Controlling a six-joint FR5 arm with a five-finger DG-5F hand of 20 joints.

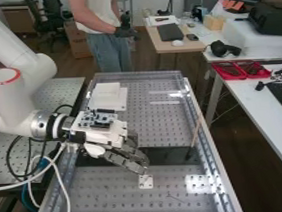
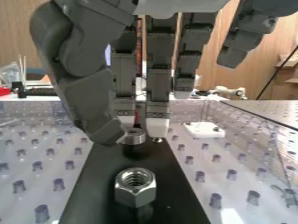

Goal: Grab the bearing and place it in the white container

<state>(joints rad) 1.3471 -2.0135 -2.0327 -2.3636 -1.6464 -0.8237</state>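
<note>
Dark strip (image 1: pixel 170 155), laid across the perforated worktop (image 1: pixel 105 190): we took this as our landmark.

Item, one robot hand (image 1: pixel 115 140): we found it low over the strip, its tip end reaching down to the bearing. We could not tell how far open it was, nor whether it had hold of anything.

Item, one bearing (image 2: pixel 133 136), a short metal ring: we recorded it at the strip, right by the robot hand, and could not tell whether it rested there or hung just above.

Item, one hex nut (image 2: pixel 136 187), metal: it lay on the strip with its threaded hole facing up, apart from the bearing.

Item, one small white block (image 1: pixel 146 182): we noted it just beside the strip, on the side of the worktop's near end.

Item, one white box-like piece (image 1: pixel 108 91): it sat well apart from the strip, toward the worktop's far end.

Item, one slim brown stick (image 1: pixel 194 137): we listed it near one end of the strip.
</note>
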